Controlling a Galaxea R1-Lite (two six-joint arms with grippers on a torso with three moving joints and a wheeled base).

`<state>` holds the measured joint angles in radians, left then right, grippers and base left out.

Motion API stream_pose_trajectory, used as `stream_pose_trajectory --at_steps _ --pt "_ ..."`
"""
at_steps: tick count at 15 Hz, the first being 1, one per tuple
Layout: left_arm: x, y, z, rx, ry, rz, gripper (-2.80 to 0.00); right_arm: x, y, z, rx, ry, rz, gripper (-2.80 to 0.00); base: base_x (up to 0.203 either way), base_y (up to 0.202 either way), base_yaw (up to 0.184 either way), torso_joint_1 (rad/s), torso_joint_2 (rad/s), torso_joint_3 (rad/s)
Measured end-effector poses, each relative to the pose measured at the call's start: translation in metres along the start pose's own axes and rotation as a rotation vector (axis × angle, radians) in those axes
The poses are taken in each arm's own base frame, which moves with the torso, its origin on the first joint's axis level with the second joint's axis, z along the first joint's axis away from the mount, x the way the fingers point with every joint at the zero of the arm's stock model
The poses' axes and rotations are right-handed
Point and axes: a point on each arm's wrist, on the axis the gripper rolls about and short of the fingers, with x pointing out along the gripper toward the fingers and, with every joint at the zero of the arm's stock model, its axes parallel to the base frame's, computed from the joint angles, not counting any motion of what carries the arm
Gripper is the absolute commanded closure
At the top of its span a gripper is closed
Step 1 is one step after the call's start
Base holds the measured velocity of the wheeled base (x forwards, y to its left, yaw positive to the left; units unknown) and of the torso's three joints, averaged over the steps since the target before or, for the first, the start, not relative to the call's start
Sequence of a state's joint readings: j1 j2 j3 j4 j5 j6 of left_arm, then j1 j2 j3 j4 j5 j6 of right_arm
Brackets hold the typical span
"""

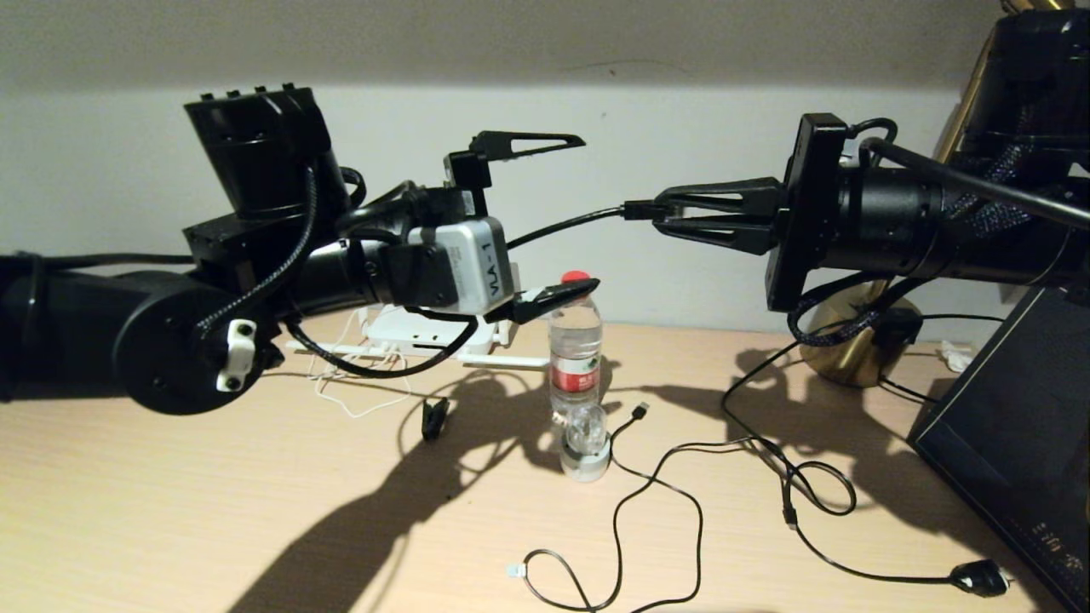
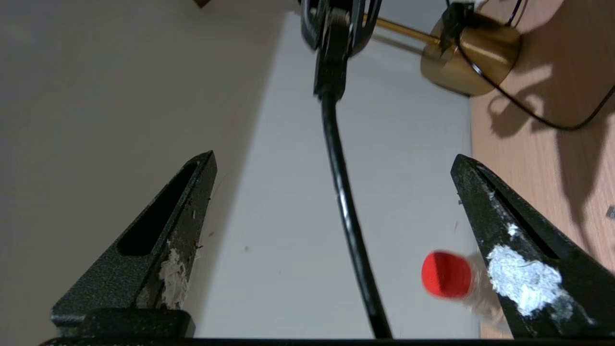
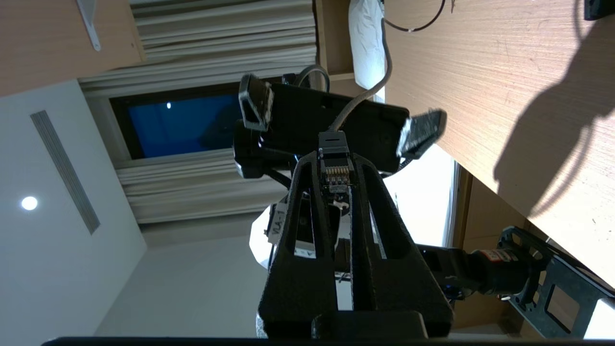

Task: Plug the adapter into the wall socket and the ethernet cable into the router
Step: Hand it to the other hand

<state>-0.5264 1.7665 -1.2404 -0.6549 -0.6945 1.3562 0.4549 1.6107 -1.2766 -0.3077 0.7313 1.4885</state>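
Above the table, right gripper [image 1: 660, 213] pinches ethernet cable [image 1: 562, 225] — left gripper [image 1: 545, 221] gapes.

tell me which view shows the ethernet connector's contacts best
The right wrist view: the ethernet cable connector sits pinched at the right gripper tips, its contacts facing the camera. The head view shows it side-on, in mid-air. The left wrist view shows its dark boot and cord running between the open left gripper fingers.

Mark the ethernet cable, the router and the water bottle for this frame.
ethernet cable [image 1: 562, 226]: head view, on the black cord between the two claws.
router [image 1: 409, 334]: head view, on its white body under the left arm.
water bottle [image 1: 575, 336]: head view, on its clear body above the label.
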Motion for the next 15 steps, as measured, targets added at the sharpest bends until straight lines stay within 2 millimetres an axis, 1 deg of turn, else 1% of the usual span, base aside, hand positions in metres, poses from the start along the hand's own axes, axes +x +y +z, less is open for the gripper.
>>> stream_pose_trajectory --at_steps 3,5,11,15 --pt "0.009 0.001 0.008 0.006 -0.041 0.011 -2.8 0.0 0.0 0.002 -0.009 0.011 0.012 0.0 0.0 0.0 0.0 0.0 0.0 0.0" --pt "0.013 0.003 0.013 0.017 -0.065 0.023 -2.8 0.002 -0.002 0.003 -0.005 0.06 0.014 0.0 0.0 0.0 0.0 0.0 0.0 0.0" --pt "0.016 0.003 0.018 0.02 -0.089 0.028 -2.8 0.008 -0.005 0.005 0.016 0.081 0.008 0.0 0.0 0.0 0.0 0.0 0.0 0.0" --pt "0.016 0.003 0.019 0.02 -0.088 0.03 -2.8 0.009 -0.006 0.005 0.022 0.081 0.006 0.0 0.0 0.0 0.0 0.0 0.0 0.0"
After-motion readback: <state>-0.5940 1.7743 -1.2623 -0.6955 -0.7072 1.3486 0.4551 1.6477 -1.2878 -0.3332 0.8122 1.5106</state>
